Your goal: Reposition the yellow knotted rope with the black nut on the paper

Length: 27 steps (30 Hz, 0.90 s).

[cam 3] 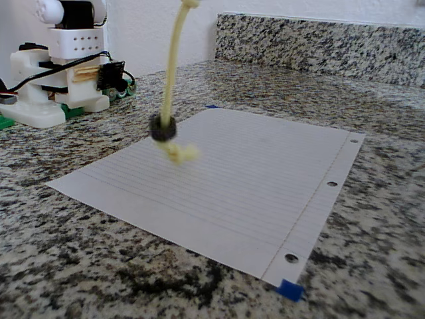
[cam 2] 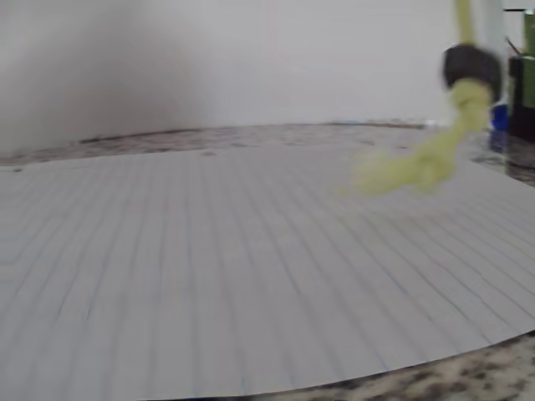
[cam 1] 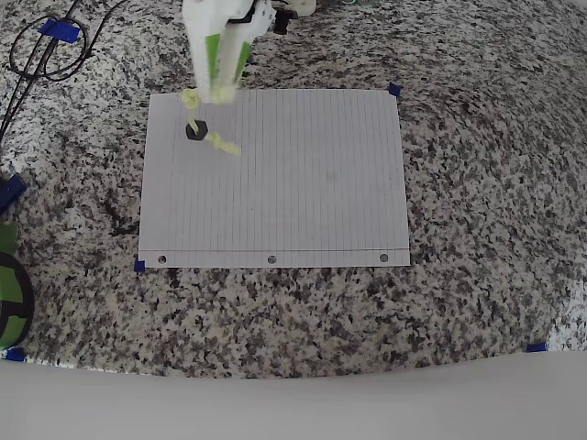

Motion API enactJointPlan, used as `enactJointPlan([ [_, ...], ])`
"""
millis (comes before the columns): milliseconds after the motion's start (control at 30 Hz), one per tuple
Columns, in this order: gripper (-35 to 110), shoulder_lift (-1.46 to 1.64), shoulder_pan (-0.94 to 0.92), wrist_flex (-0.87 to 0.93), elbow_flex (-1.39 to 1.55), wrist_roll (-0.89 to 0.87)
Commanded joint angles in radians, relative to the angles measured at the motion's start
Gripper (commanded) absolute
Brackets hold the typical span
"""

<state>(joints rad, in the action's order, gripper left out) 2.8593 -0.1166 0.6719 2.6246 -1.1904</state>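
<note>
The yellow knotted rope (cam 1: pixel 220 142) hangs in the air over the far left part of the paper (cam 1: pixel 303 202). My gripper (cam 1: pixel 211 90) is shut on its upper end. The black nut (cam 1: pixel 196 131) sits on the cord just above the lower knot. In the fixed view the rope (cam 3: pixel 171 66) drops straight down from the top edge, the nut (cam 3: pixel 163 128) and the frayed knot are clear of the paper (cam 3: pixel 265 179). The wrist view has the nut (cam 2: pixel 471 67) and the rope's knot (cam 2: pixel 410 171) at upper right above the paper (cam 2: pixel 209 276).
Black cables (cam 1: pixel 41 50) lie on the granite counter at the top left. A green and black object (cam 1: pixel 9 298) sits at the left edge. Blue tape bits (cam 1: pixel 394 90) mark the paper's corners. The arm's base (cam 3: pixel 60 73) stands at the back left, before a white wall (cam 3: pixel 319 40).
</note>
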Motion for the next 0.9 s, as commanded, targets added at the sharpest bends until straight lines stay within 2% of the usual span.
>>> enactJointPlan([
  [0,0,0.026,0.037,-0.009,-0.008,-0.064],
  [333,0,0.048,-0.066,-0.072,-0.008,-0.201],
  [467,0,0.061,-0.081,-0.011,-0.008,-0.034],
  [700,0,0.074,-0.230,0.187,-0.003,0.261],
  [867,0,0.069,-0.324,0.250,-0.003,0.499],
])
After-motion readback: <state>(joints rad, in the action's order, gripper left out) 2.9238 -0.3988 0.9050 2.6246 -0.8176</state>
